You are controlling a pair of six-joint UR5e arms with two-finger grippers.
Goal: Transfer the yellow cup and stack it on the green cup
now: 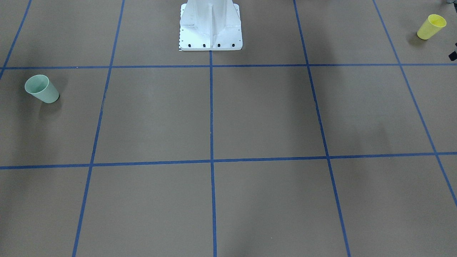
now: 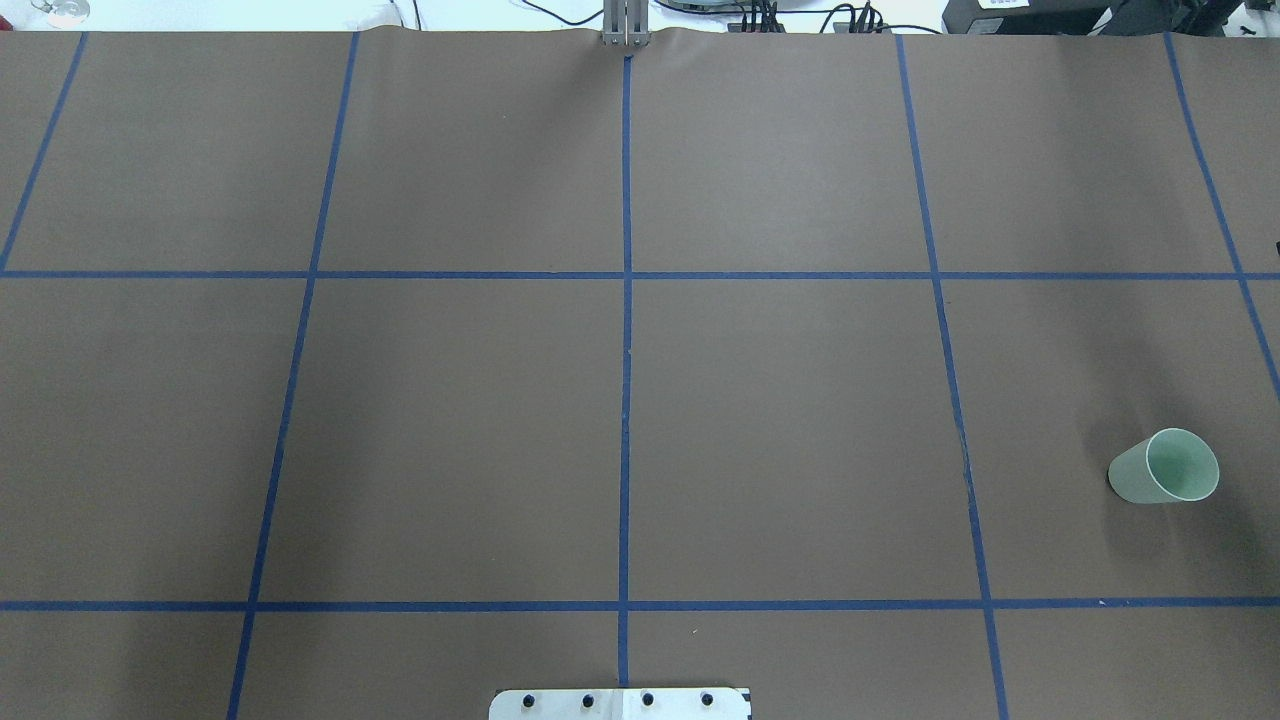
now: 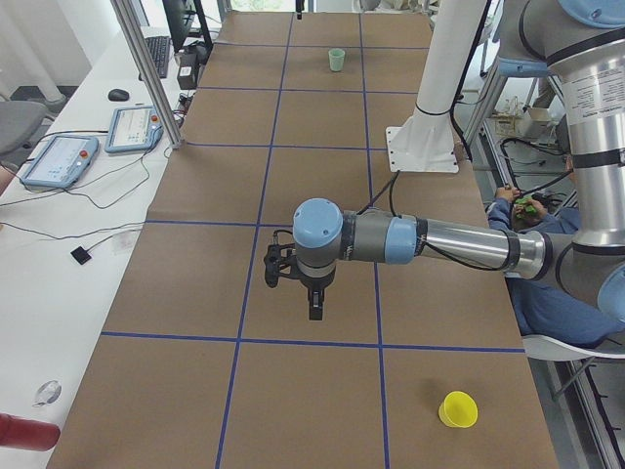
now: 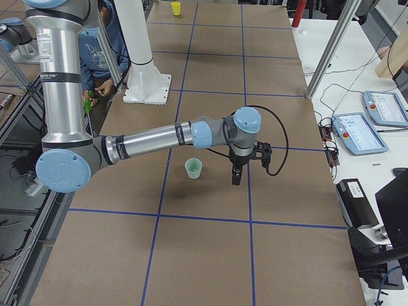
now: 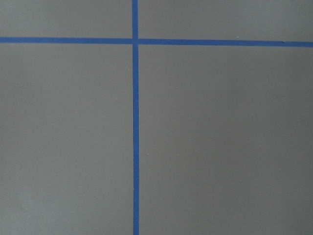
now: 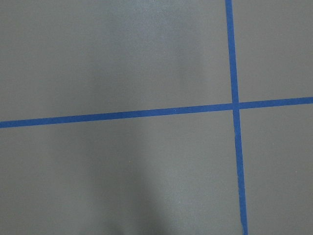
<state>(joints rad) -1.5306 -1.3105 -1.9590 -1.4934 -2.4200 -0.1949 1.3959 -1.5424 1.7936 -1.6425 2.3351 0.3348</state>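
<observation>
Far left on the brown surface (image 2: 450, 430), in an end square of the blue tape grid (image 2: 627, 400): yellow cup (image 1: 431, 26), upright, rim up, untouched. Apart from it, over the grid, left hand (image 3: 314, 305), fingers pointing down, no cup in it; how far open, cannot tell. Further right, right hand (image 4: 236, 176), also pointing down and holding no cup, opening impossible to judge. Near that hand, toward the right end: green cup (image 4: 193, 168), upright, clear of the fingers.

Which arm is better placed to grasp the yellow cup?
Left. The yellow cup stands far on the robot's left side, nearer the left gripper; the right gripper hangs beside the green cup.
</observation>
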